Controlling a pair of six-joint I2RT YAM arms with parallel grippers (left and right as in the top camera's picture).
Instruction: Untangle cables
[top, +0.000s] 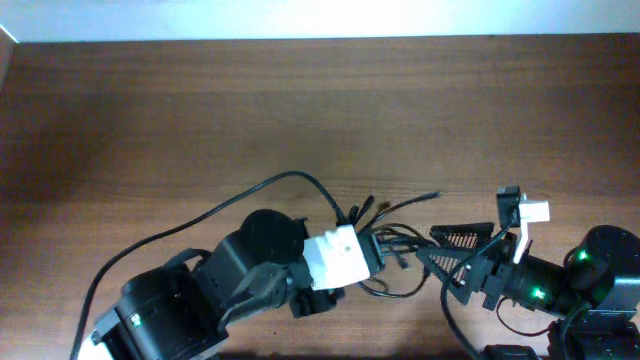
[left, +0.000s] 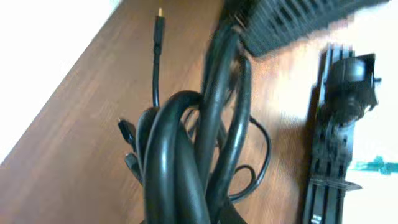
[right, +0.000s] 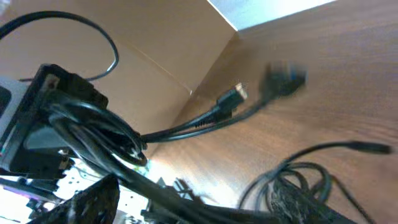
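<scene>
The cables (top: 400, 240) are a knotted black bundle held up above the wooden table between my two arms. Loose plug ends stick out at the far side (top: 435, 195). My left gripper (top: 378, 250) is shut on the bundle. In the left wrist view the cables (left: 186, 155) fill the middle and hide my fingers, and one gold-tipped plug (left: 160, 14) lies beyond. My right gripper (top: 428, 245) is open at the bundle's right side. In the right wrist view its fingers (right: 199, 199) straddle a taut strand (right: 155, 186) running from the left gripper (right: 62, 106). A metal-tipped plug (right: 233, 94) lies further off.
The wooden table (top: 300, 100) stretches back to a white far edge. The left arm's own thicker black wire (top: 250, 195) arcs over the table on the left. A cardboard-coloured wall (right: 155, 50) shows in the right wrist view.
</scene>
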